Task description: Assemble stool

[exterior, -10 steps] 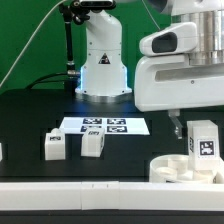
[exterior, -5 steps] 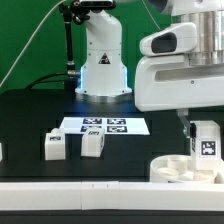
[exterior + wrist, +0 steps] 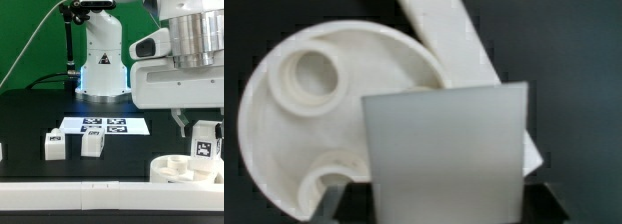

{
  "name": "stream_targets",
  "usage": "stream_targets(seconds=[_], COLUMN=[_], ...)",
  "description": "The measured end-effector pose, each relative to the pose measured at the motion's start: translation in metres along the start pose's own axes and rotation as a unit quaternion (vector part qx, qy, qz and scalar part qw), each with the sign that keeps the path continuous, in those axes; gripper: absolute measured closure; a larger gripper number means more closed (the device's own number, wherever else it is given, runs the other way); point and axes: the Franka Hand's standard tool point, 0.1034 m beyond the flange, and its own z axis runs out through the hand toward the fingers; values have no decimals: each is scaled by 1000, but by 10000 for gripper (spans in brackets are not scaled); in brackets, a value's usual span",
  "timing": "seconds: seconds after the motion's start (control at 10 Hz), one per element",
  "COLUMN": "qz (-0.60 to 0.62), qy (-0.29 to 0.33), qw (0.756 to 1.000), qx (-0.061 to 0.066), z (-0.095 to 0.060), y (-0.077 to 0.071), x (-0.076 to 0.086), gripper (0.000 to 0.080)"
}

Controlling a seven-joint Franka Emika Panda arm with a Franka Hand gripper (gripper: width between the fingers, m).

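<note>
One leg (image 3: pixel 205 141) is held in the gripper (image 3: pixel 198 128), w/ the jaws closed on its two flat sides. It is upright at the seat (image 3: pixel 178 168), near the exterior view's right edge. Whether they touch can't be told. A second leg (image 3: pixel 54 146) and a third leg (image 3: pixel 92 143) are set on the black table (image 3: pixel 30 110) near the marker board (image 3: pixel 105 126), well apart from the seat.

The leg is judged to be light, hard and smooth, so it could slip or twist if held loosely. It is best held on the flat sides, approx. halfway up, w/ the lower end left free. The seat is judged stiff but light, so it could be pushed away.

The leg's tag and the spare legs are shown only in the exterior view. A round socket (image 3: pixel 308 75) in the seat (image 3: pixel 278 125) is shown best in the wrist view, off to one side of the leg (image 3: pixel 446 140). Whether the leg is already set in its own socket can't be told.
</note>
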Motion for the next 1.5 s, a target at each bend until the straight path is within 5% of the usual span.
stream_targets(seconds=[1.0,1.5], qz=[0,149], qy=[0,-6], qw=[1000,989], qx=[0,6], z=[0,0], y=[0,1], x=[0,0], gripper=[459,459])
